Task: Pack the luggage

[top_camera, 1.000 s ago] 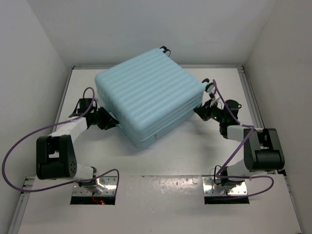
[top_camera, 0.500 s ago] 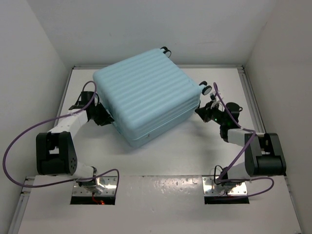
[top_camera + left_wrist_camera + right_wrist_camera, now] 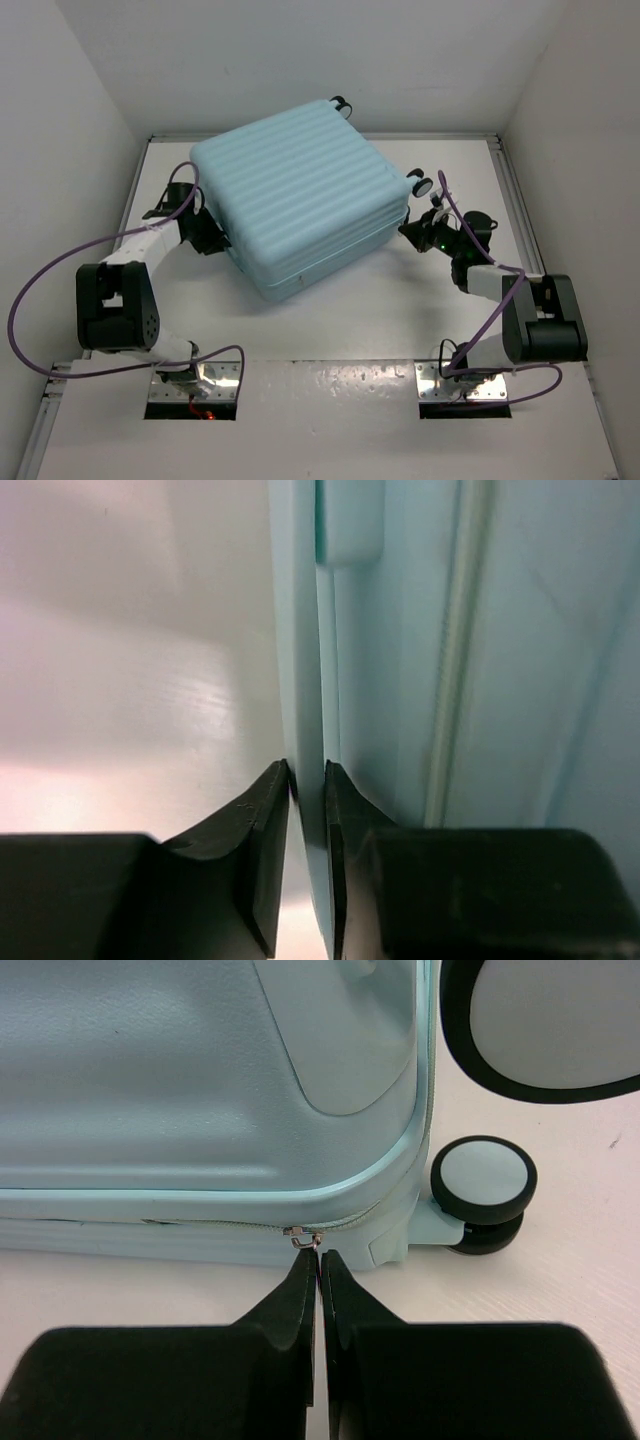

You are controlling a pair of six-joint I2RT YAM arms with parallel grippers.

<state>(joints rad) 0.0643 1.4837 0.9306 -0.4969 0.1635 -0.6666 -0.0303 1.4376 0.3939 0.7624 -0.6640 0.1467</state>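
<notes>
white tabletop (image 3: 330,320), white walls (image 3: 300,60) on three sides. the luggage (image 3: 300,200) lies flat and closed toward the far half, a little askew, between my two arms. my left pincer (image 3: 307,772) is clamped on a thin lip (image 3: 298,630) along its left side, one finger on each face. my right pincer (image 3: 318,1260) is pressed together at the near right corner, tips touching the zip pull (image 3: 303,1239), near a wheel (image 3: 483,1182). whether any of the pull is caught between them i cannot tell.

i judge the step to be working the zip. the pull is tiny, so a tug may leave it behind. the left hold is on a narrow edge, and if the shell twists it could slide off. then the luggage, loose on a smooth surface, would likely skid or swing rather than let the zip run. the wheel could also snag my right fingers.
</notes>
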